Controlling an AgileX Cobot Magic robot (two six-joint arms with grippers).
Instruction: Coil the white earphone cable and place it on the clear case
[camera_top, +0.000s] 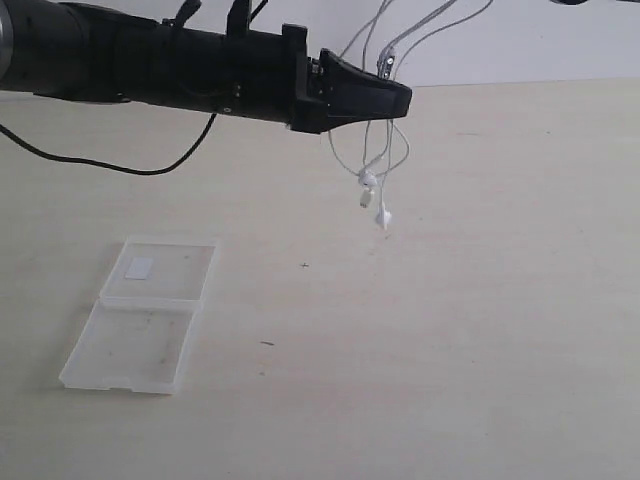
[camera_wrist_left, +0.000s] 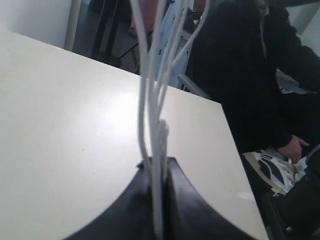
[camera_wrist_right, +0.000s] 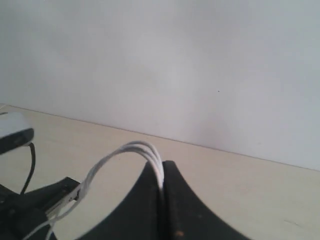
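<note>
The clear case (camera_top: 135, 345) looks like smooth translucent plastic; the table (camera_top: 480, 330) is matt.

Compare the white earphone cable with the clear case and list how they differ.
The white earphone cable hangs in the air, pinched in the shut jaws of both the left gripper and the right gripper; the clear case lies open and flat on the table, untouched. The cable is thin, opaque white strands; the case is a translucent box of two rectangular halves. Both are pale.
</note>
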